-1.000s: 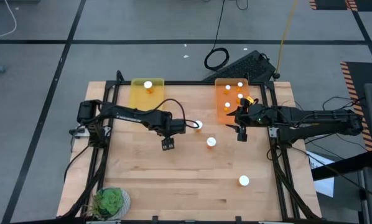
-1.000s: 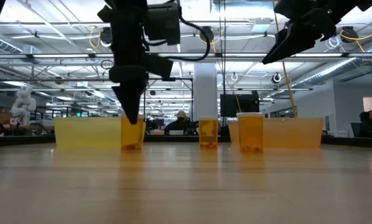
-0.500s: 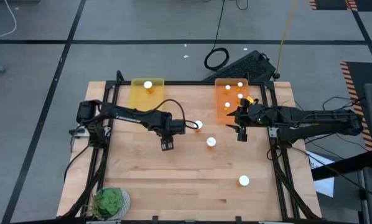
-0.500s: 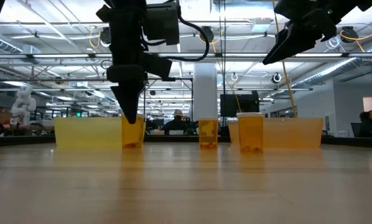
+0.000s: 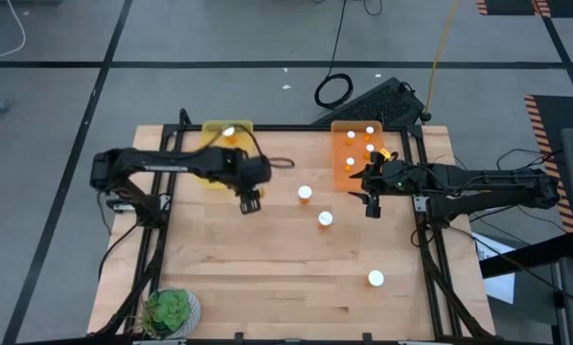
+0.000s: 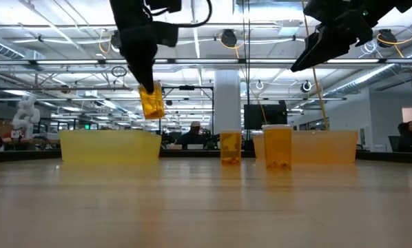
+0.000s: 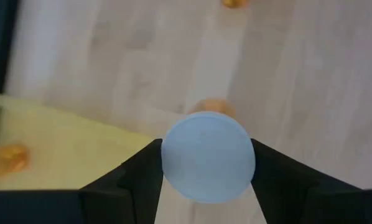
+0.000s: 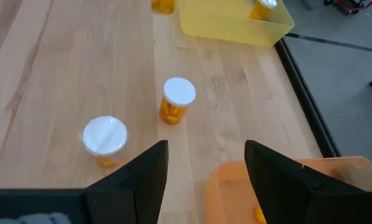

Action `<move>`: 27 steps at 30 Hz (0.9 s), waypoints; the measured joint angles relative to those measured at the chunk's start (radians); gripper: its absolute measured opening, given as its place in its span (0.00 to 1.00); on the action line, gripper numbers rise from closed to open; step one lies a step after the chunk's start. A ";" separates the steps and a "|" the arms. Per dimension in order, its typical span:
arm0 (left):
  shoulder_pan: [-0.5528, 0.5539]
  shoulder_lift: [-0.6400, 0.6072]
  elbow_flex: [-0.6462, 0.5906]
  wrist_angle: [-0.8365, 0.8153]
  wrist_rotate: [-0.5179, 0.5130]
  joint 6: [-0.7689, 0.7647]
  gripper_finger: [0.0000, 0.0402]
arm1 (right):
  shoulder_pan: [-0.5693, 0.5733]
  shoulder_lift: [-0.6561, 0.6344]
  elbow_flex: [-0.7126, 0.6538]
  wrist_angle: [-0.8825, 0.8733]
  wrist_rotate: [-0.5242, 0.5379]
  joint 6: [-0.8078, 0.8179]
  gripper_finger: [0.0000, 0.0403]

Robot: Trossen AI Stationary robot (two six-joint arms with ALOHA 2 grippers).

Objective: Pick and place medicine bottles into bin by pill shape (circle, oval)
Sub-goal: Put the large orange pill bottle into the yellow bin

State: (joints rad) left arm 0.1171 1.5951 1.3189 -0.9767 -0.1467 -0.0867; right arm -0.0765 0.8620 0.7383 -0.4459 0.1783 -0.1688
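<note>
My left gripper (image 5: 251, 202) hangs above the table near the yellow bin (image 5: 227, 144), shut on a small orange medicine bottle (image 6: 151, 102) with a white cap. A single bottle (image 5: 228, 131) stands in that yellow bin. Three more bottles stand upright on the wood (image 5: 305, 193), (image 5: 325, 218), (image 5: 375, 279). The orange bin (image 5: 349, 163) at the far right holds several bottles. My right gripper (image 5: 370, 203) hovers open beside the orange bin's near edge with nothing between its fingers (image 8: 145, 174). My left gripper pinches the bottle at its capped top (image 7: 170, 162) between its two fingers, one on each side of the round white cap. The fingers come from above, pointing down. The bottle hangs below them, slightly tilted and lifted clear of the table.
A potted green plant (image 5: 170, 310) sits at the near left corner. A keyboard (image 5: 378, 99) and a coiled cable lie on the floor beyond the far edge. Black frame rails run along the table's left and right sides.
My left gripper has risen and swung toward the table's far left, toward the yellow bin. The bottle in its fingers stood on the wood before and now hangs lifted clear, well above the table.
</note>
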 joint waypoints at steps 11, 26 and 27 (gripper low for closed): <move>0.223 -0.091 0.000 -0.018 -0.019 0.116 0.54 | 0.000 0.000 0.000 0.009 0.000 -0.003 0.52; 0.530 -0.048 0.000 0.065 -0.062 0.197 0.54 | 0.000 0.000 0.000 0.008 0.000 -0.008 0.52; 0.541 -0.033 0.000 0.061 -0.060 0.197 0.54 | 0.000 0.000 0.000 0.008 0.000 -0.008 0.52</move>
State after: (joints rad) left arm 0.6585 1.5625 1.3190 -0.9159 -0.2062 0.1101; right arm -0.0767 0.8623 0.7383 -0.4381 0.1783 -0.1765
